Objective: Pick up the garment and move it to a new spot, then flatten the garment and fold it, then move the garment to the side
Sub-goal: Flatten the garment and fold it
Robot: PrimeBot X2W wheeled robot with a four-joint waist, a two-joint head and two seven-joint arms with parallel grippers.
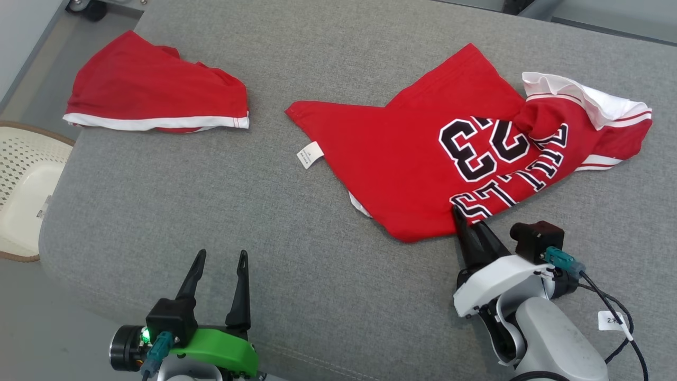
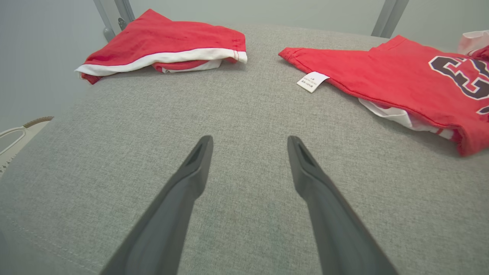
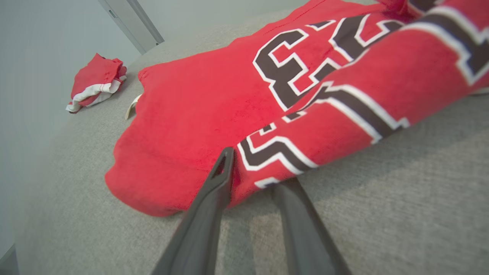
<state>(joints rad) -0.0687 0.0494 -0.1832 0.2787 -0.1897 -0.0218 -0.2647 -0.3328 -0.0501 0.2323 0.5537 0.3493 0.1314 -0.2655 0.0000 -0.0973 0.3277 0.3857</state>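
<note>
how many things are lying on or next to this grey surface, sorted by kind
Red garments: 2, the jersey and the folded red garment
Baskets: 1, the cream basket
Total: 3

Surface: grey woven cushion (image 1: 317,63), evenly lit.
Basket: cream, perforated basket (image 1: 26,174), left of the left gripper (image 1: 222,255).
Floor: pale grey floor (image 1: 31,328).
</note>
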